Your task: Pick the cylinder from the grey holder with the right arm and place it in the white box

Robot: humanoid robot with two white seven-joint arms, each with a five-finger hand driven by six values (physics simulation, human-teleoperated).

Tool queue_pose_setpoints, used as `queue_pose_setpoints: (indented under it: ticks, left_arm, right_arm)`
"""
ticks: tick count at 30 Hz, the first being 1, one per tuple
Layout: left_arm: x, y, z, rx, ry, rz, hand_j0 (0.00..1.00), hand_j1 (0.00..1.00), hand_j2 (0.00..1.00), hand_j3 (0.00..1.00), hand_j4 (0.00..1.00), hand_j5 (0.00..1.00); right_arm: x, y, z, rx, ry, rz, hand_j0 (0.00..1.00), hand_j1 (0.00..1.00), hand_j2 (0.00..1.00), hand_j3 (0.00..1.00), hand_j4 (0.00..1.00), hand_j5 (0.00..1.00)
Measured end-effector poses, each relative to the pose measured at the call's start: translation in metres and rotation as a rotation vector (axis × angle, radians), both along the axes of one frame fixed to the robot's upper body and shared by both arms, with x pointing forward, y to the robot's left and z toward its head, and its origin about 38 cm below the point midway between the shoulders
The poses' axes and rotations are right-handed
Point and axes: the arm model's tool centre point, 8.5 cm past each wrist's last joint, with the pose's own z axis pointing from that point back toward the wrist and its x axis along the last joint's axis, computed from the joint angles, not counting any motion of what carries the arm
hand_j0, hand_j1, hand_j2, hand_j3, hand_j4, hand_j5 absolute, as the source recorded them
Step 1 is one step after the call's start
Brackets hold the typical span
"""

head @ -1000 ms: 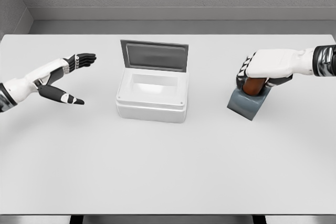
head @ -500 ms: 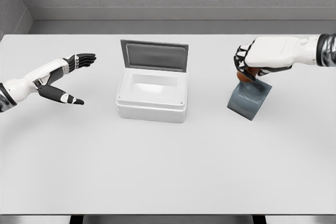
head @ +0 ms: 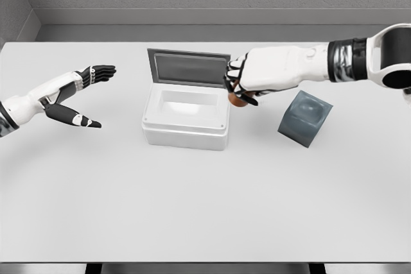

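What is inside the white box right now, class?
The white box shows only a bare white hollow, its grey lid standing open behind. The cylinder is outside, at the box's right edge, in the right hand, whose fingers cover most of it.

Holder (head: 305, 119) right of box (head: 186, 120), on table (head: 192, 203)

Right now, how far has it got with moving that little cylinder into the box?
Picking looks done: the grey holder sits empty. In hand: the right hand grips the brown cylinder beside the white box's right rim, lid open. Left: carry it over the opening and release. The left hand rests open at the far left.
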Motion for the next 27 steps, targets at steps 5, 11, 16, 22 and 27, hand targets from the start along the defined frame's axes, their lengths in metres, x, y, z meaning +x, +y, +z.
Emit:
queue_pose_setpoints:
  ticks: [5, 11, 16, 22, 27]
  left_arm:
    - [0.0, 0.0, 0.0, 0.0, 0.0, 0.0, 1.0, 1.0, 1.0, 1.0, 1.0, 1.0]
    - [0.0, 0.0, -0.001, -0.001, 0.001, -0.001, 1.0, 1.0, 1.0, 1.0, 1.0, 1.0]
    - [0.0, -0.001, -0.001, -0.002, -0.001, -0.003, 1.0, 1.0, 1.0, 1.0, 1.0, 1.0]
    - [-0.001, -0.001, -0.001, 0.0, 0.002, -0.009, 1.0, 1.0, 1.0, 1.0, 1.0, 1.0]
    - [-0.001, -0.003, -0.001, -0.002, 0.003, -0.016, 1.0, 1.0, 1.0, 1.0, 1.0, 1.0]
  right_arm:
    - [-0.002, 0.017, -0.002, 0.011, 0.006, 0.038, 0.15, 0.15, 0.15, 0.15, 0.15, 0.15]
    - [0.0, 0.022, -0.001, 0.016, 0.006, 0.041, 0.15, 0.15, 0.15, 0.15, 0.15, 0.15]
    - [0.009, 0.029, -0.005, 0.019, 0.017, 0.017, 0.15, 0.15, 0.15, 0.15, 0.15, 0.15]
    - [0.017, 0.031, -0.023, -0.007, 0.053, -0.008, 0.16, 0.16, 0.16, 0.16, 0.16, 0.16]
    - [0.019, 0.032, -0.029, -0.018, 0.066, -0.013, 0.16, 0.16, 0.16, 0.16, 0.16, 0.16]
